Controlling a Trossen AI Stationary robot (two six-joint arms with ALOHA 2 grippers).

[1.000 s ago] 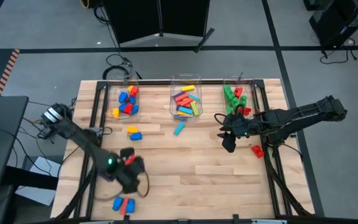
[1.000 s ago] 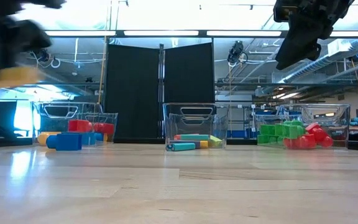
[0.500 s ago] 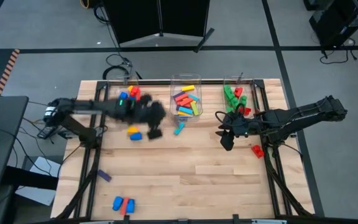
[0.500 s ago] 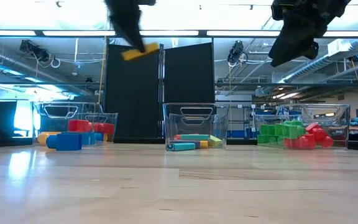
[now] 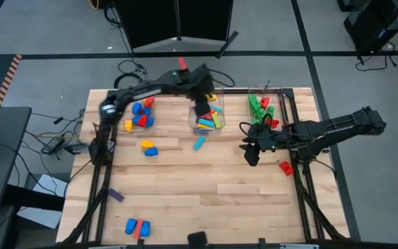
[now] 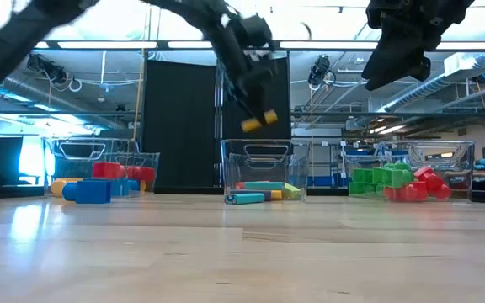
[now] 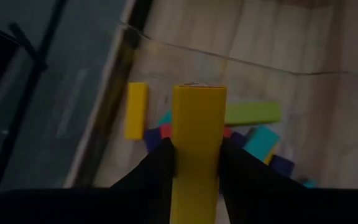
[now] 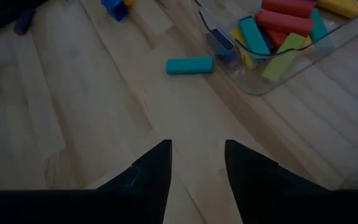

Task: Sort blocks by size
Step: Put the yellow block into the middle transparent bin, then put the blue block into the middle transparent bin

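Observation:
My left gripper (image 5: 202, 105) hangs over the middle clear bin (image 5: 191, 90), shut on a long yellow block (image 7: 197, 134), which also shows in the low view (image 6: 259, 120). The bin holds several long blocks in red, cyan, green and yellow. The left bin (image 5: 129, 111) holds chunky blue, red and yellow blocks. The right bin (image 5: 250, 91) holds green and red ones. My right gripper (image 8: 197, 168) hovers open above the table's right part (image 5: 249, 153), with nothing between its fingers. My left gripper pinches the long yellow block by its two long sides (image 7: 180, 163) between the two fingers. The fingers lie across the block, which sticks out to either side of their tips. They slant down from above. The block is lifted clear, tilted, above the middle bin.
Loose blocks lie on the table: a cyan one (image 5: 199, 143) in front of the middle bin, a yellow and a blue one (image 5: 148, 147), a purple one (image 5: 116, 196), a blue and red group (image 5: 137, 226) near the front edge, and a red one (image 5: 286, 167) by my right arm.
My left gripper has swung from the table's near left part toward the far edge and the right, rising, and now hangs over the middle bin. The yellow block has travelled with it, clear of the table. My right arm has kept still.

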